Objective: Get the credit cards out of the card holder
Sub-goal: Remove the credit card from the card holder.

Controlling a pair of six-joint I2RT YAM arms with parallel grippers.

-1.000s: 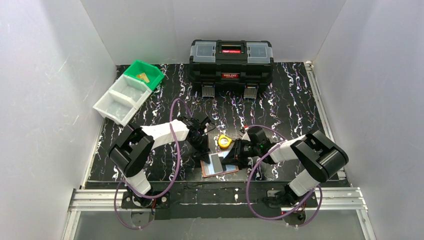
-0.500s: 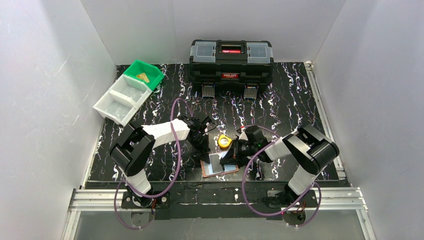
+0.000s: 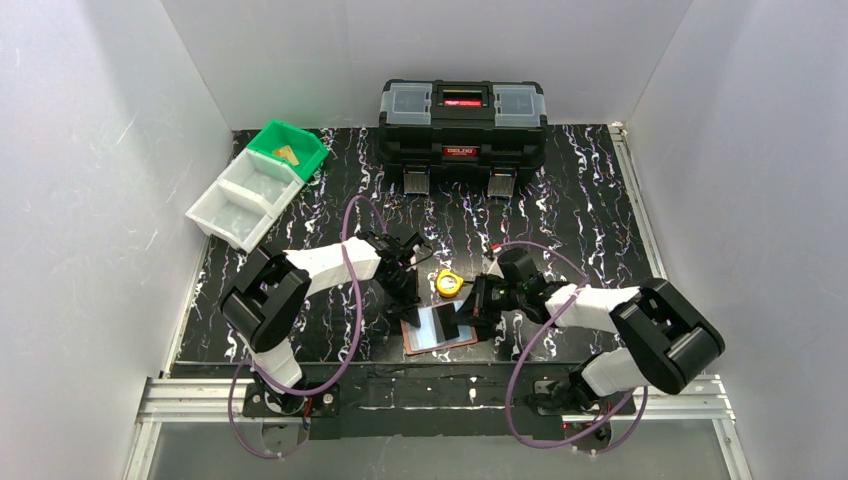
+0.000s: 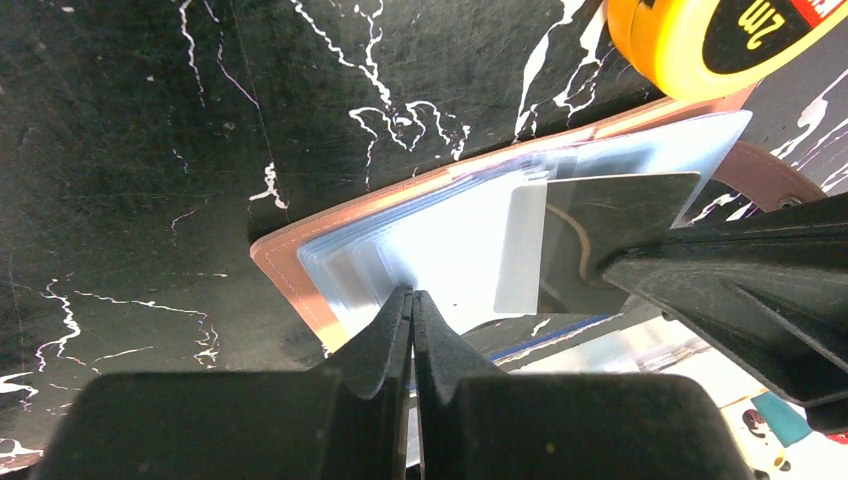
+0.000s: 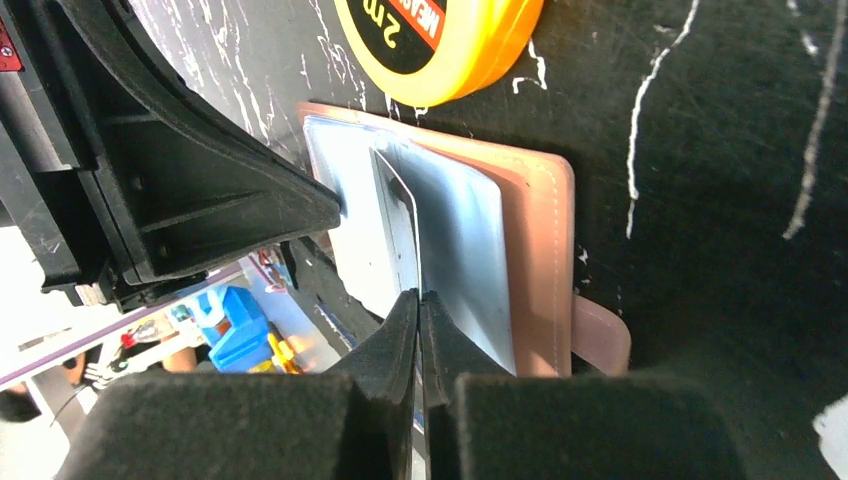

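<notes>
Both grippers closed: left gripper [image 4: 412, 300] atop card holder [image 4: 450, 250], right gripper [image 5: 420, 300] (wider a second ago) seemingly pinching dark card [image 4: 620, 215].

Desk [image 3: 600, 200] black, veined white like marble | card holder [image 4: 283, 270] tan-pink leather; sleeves pale blue, clear | credit card [image 4: 615, 215] dark grey-black | tape measure [image 5: 450, 40] yellow; face black and red, pale lettering | toolbox [image 3: 462, 125] black; red label | green bin [image 3: 310, 150]; white bins [image 3: 216, 186] | left arm [image 3: 320, 262] white links, black joints

Right fingers [image 5: 395, 345] closed on card [image 5: 398, 215]; elbow [image 3: 665, 340] swung outward.
</notes>
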